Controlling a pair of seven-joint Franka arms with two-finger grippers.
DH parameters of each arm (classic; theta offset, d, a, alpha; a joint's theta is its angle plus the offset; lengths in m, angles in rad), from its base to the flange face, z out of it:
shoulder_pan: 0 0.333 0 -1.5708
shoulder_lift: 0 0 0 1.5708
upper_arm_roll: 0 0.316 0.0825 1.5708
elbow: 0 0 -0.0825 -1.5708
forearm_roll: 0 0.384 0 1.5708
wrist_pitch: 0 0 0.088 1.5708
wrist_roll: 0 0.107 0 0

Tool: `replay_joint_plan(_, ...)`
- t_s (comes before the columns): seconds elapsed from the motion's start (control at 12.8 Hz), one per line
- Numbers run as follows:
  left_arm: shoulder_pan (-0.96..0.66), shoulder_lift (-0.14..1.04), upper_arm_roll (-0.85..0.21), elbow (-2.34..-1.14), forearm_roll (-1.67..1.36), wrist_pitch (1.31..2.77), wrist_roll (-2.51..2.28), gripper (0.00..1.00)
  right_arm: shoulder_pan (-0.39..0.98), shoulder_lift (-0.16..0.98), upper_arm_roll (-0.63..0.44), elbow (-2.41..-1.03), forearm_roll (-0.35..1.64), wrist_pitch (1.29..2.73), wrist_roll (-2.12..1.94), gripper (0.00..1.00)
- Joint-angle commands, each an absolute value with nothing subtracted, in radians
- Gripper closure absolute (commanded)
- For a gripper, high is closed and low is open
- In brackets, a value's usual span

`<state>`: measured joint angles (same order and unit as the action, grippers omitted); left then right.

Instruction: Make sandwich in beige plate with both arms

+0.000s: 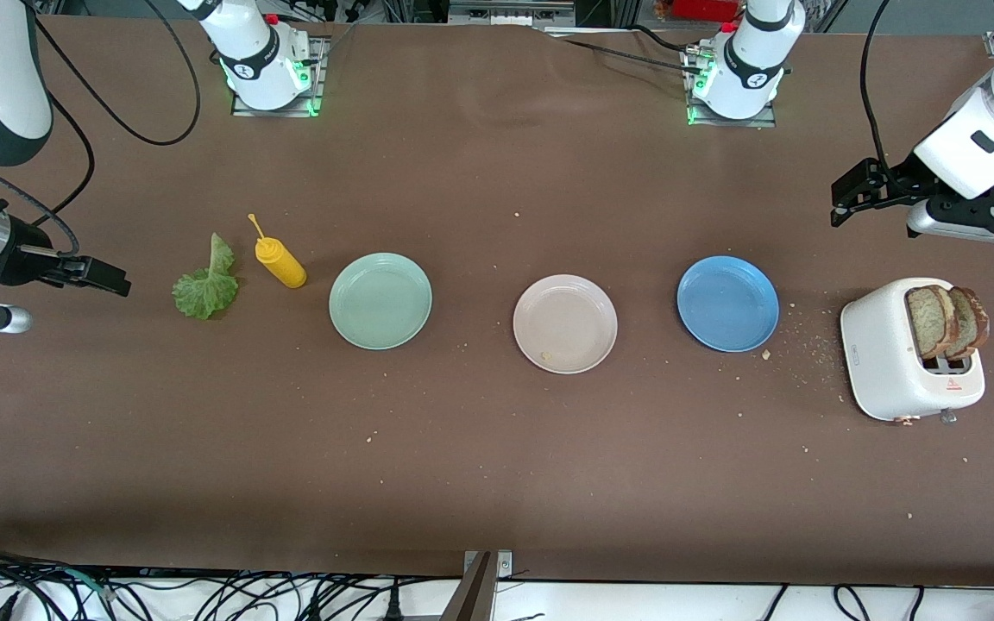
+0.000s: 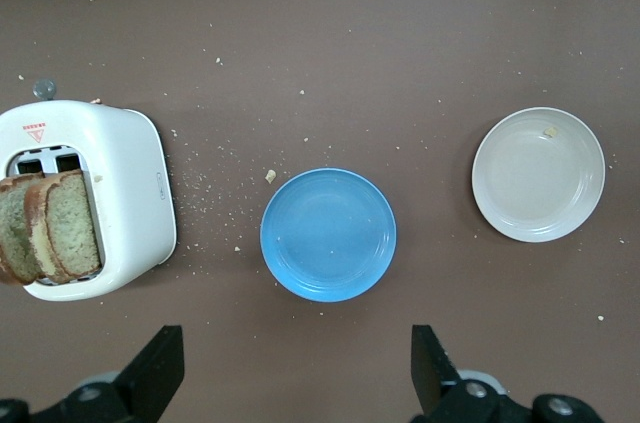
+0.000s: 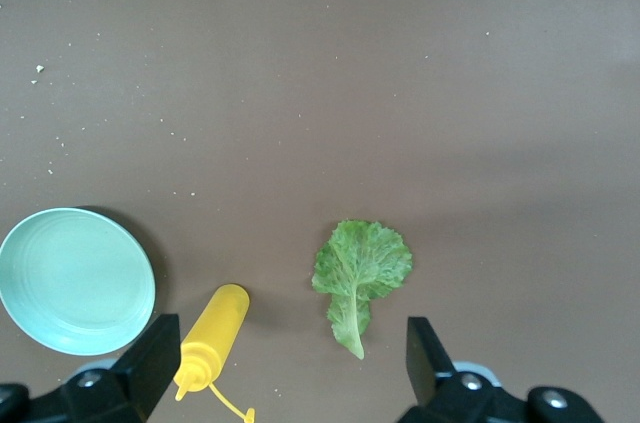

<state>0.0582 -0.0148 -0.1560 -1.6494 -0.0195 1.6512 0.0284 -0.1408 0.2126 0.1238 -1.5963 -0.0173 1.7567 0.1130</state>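
Observation:
The beige plate [image 1: 564, 323] [image 2: 538, 175] lies mid-table with only a crumb in it. Two brown bread slices [image 1: 928, 321] [image 2: 70, 223] stand up out of a white toaster [image 1: 894, 371] [image 2: 120, 183] at the left arm's end. A green lettuce leaf [image 1: 204, 285] [image 3: 358, 268] lies flat on the table at the right arm's end. My left gripper [image 1: 842, 203] [image 2: 297, 368] hangs open and empty over bare table beside the toaster and the blue plate. Open and empty too, my right gripper [image 1: 113, 283] [image 3: 290, 363] hovers over the table beside the lettuce.
A blue plate [image 1: 727, 304] [image 2: 328, 234] sits between the beige plate and the toaster. A mint-green plate [image 1: 380, 300] [image 3: 75, 281] and a yellow squeeze bottle [image 1: 281, 263] [image 3: 212, 338] on its side lie between the beige plate and the lettuce. Crumbs are scattered near the toaster.

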Motion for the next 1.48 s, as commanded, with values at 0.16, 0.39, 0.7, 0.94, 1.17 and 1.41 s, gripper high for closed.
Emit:
replay_joint_plan(0.16,0.048,-0.020,-0.152,-1.654,0.012,1.649,0.038,0.00,-0.144,0.195,0.129,-1.611,-0.006,1.763,0.121,0.00)
replay_joint_plan(0.39,0.044,-0.020,-0.164,-1.654,0.012,1.649,0.037,0.00,-0.144,0.195,0.129,-1.611,-0.009,1.766,0.120,0.00)
replay_joint_plan(0.7,0.051,-0.020,-0.164,-1.649,0.012,1.649,0.037,0.00,-0.144,0.195,0.129,-1.612,-0.011,1.764,0.123,0.00)
replay_joint_plan(0.94,0.051,-0.023,-0.163,-1.651,0.011,1.641,0.037,0.00,-0.144,0.195,0.129,-1.615,-0.008,1.764,0.124,0.00)
replay_joint_plan(1.17,0.051,-0.020,-0.164,-1.649,0.012,1.635,0.035,0.00,-0.144,0.195,0.129,-1.615,-0.006,1.761,0.124,0.00)
replay_joint_plan(1.41,0.051,-0.020,-0.164,-1.649,0.012,1.635,0.035,0.00,-0.144,0.193,0.129,-1.615,-0.006,1.761,0.123,0.00)
